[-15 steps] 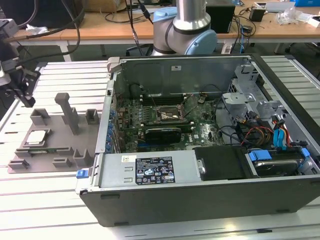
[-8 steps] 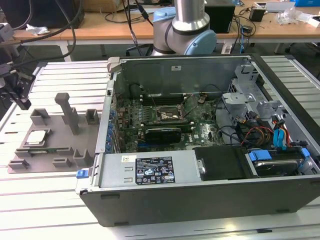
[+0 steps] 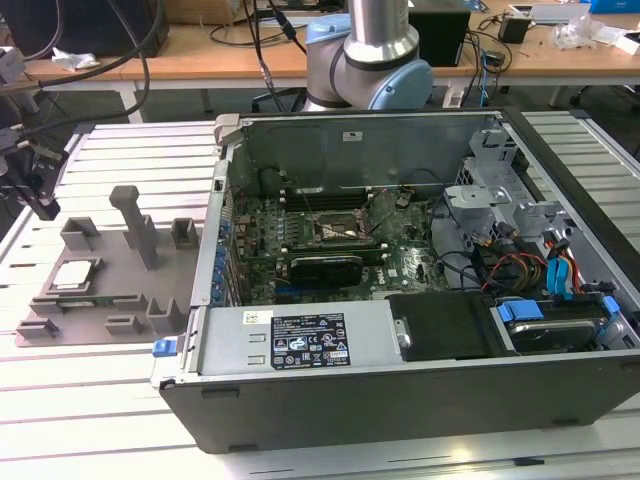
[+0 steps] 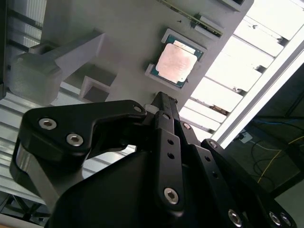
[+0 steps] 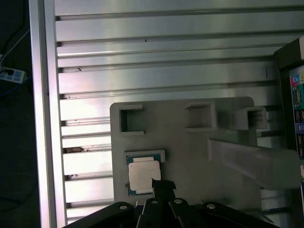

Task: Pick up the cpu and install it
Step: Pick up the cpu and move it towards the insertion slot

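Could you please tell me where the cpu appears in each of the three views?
Exterior view: the cpu on the grey tray, at the exterior view's left.
Second wrist view: the cpu lies in its tray pocket, just past the claw.
First wrist view: same pocket, by the claw.
Shared landmark: the tray's tall grey post.

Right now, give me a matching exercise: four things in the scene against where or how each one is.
1 cpu
2 tray
3 computer case
4 gripper

a open, board exposed
b above the tray, close to the cpu
c grey, on the slatted table
d seated on the tray

Pairs: 1-d, 2-c, 3-a, 4-b.
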You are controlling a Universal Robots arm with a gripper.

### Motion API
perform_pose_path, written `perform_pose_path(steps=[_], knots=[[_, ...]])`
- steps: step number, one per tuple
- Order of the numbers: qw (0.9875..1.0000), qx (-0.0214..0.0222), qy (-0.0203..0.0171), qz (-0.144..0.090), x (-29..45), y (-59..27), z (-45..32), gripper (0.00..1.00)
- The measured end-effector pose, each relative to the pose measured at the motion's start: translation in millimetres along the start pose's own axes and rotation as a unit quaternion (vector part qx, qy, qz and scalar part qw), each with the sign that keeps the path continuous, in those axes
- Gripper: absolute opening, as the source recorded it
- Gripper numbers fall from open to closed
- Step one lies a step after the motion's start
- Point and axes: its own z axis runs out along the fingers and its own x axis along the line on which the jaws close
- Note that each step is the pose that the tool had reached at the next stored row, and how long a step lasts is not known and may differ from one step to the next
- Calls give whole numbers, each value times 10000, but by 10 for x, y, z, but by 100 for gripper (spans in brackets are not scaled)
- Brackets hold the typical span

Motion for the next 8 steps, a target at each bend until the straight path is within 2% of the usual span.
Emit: perform_pose_path(steps=[8], knots=[[10000,0,0,0,2,0,0,11]])
